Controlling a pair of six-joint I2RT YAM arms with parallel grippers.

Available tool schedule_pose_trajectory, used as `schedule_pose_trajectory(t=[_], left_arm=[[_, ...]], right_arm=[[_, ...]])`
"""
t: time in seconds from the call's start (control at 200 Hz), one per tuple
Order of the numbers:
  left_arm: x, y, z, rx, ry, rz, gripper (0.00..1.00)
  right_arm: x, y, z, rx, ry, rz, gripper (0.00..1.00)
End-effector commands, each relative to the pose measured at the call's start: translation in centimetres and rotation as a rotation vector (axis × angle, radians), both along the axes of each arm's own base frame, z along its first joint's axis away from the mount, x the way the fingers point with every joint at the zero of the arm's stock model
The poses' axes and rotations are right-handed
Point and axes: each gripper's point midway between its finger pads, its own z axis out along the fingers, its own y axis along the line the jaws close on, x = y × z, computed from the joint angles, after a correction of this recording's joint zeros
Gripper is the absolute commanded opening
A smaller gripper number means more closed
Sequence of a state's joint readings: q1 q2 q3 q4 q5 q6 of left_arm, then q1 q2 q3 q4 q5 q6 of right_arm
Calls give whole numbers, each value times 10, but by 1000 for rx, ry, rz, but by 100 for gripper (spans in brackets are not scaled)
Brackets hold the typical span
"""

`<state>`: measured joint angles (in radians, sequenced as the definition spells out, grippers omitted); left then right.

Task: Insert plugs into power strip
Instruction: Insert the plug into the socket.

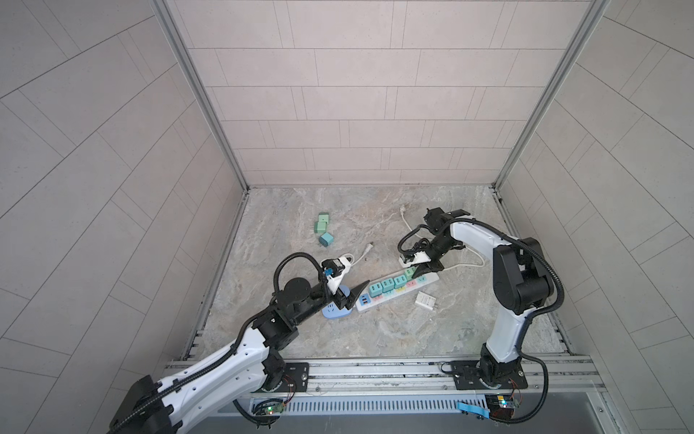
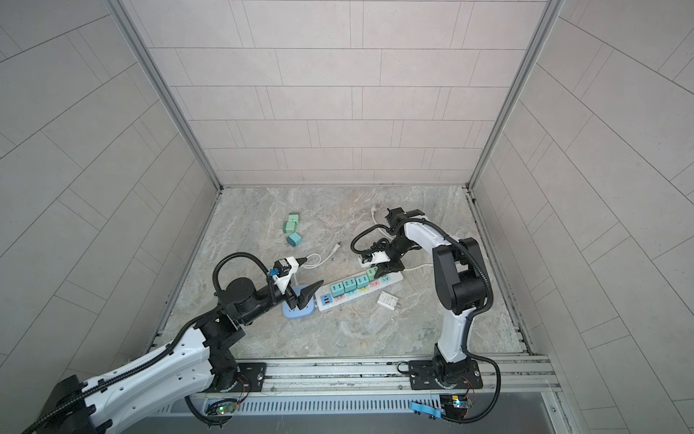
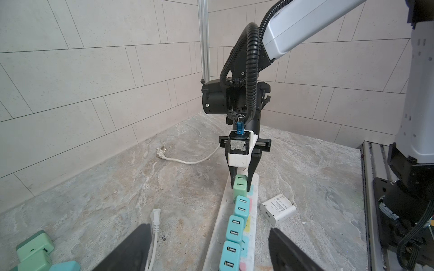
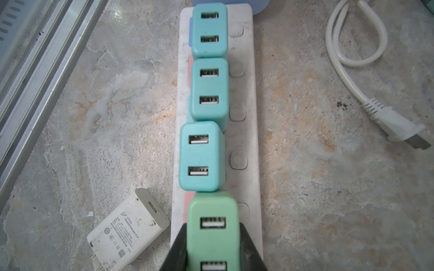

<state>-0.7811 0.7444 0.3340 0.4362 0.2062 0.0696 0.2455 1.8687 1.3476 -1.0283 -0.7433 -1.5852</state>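
The white power strip (image 1: 432, 279) (image 4: 244, 138) lies slantwise on the marble floor. Three teal plugs (image 1: 387, 284) (image 4: 209, 88) stand in a row in it. My right gripper (image 1: 422, 270) (image 4: 212, 253) is shut on a mint green plug (image 4: 212, 232) (image 3: 240, 188), which stands on the strip right behind that row. Its prongs are hidden. My left gripper (image 1: 351, 297) (image 3: 209, 253) hovers open and holds nothing over the strip's near end. Three loose plugs (image 1: 323, 227) (image 3: 35, 248) lie at the back left. A flat white charger (image 1: 425, 300) (image 4: 128, 231) lies beside the strip.
A blue socket block (image 1: 330, 312) sits under my left wrist. White cords ending in small white plugs (image 4: 399, 127) (image 3: 155, 217) trail behind the strip. Tiled walls close in three sides, and a metal rail (image 1: 375, 370) runs along the front.
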Motion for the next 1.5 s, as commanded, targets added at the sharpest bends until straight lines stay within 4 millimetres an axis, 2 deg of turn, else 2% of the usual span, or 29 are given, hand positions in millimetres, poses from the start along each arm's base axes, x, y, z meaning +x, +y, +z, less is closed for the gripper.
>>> schedule_pose_trajectory(t=[0.0,0.335,0.435,0.585,0.705,0.791,0.821,0.826,0.836,0.841,0.846,0.851,0.856,0.866,0.876,0.966,1.051,1.131,1.211,1.231,1.246,1.301,1.376,1.491], left_arm=[[-2,0,19,-37,-27,-11,85],[-3,1,22,-43,-35,-10,85],[-3,2,22,-44,-35,-10,85],[-4,2,22,-45,-35,-12,85],[-2,3,22,-45,-36,-1,85],[2,7,23,-58,-26,33,86],[6,10,25,-72,-20,66,88],[7,11,26,-75,-19,73,88],[8,13,27,-80,-18,83,89],[9,14,27,-82,-17,91,90],[10,14,28,-84,-18,98,91],[11,16,28,-87,-17,106,92],[12,17,28,-91,-14,114,93],[13,19,29,-97,-13,130,95],[15,20,29,-101,-10,142,97],[33,46,41,-160,8,324,100],[47,74,51,-172,26,498,100],[62,98,51,-152,52,652,100],[80,114,43,-154,106,740,100],[84,118,43,-170,122,749,100],[91,117,33,-152,152,755,100],[111,126,19,-158,236,788,100],[140,139,2,-171,354,828,97],[177,134,-23,-70,480,827,91]], right_arm=[[-14,3,-9,2,68,22,0],[-20,4,-16,-1,67,-1,0],[-20,-2,-25,-39,65,-15,0],[-23,-5,-55,-161,9,1,0],[-19,-1,-52,-132,3,-21,0],[-17,0,-44,-117,-4,-35,20],[-15,1,-40,-106,-16,-43,30],[-15,1,-40,-104,-18,-45,35],[-13,2,-37,-98,-26,-49,49],[-13,2,-37,-94,-28,-51,62],[-13,2,-36,-92,-30,-54,68],[-12,2,-35,-89,-33,-57,81],[-12,3,-33,-85,-37,-59,90],[-10,4,-31,-75,-43,-64,97],[-10,4,-28,-67,-49,-71,99],[5,9,2,-2,-133,-144,100],[11,16,40,83,-217,-207,100],[16,21,86,212,-324,-313,100],[17,20,131,328,-427,-445,100],[18,17,140,346,-446,-497,100],[20,15,148,362,-466,-541,100],[25,2,174,392,-526,-696,100],[27,-19,201,436,-521,-918,100],[29,-64,231,461,-436,-1334,100]])
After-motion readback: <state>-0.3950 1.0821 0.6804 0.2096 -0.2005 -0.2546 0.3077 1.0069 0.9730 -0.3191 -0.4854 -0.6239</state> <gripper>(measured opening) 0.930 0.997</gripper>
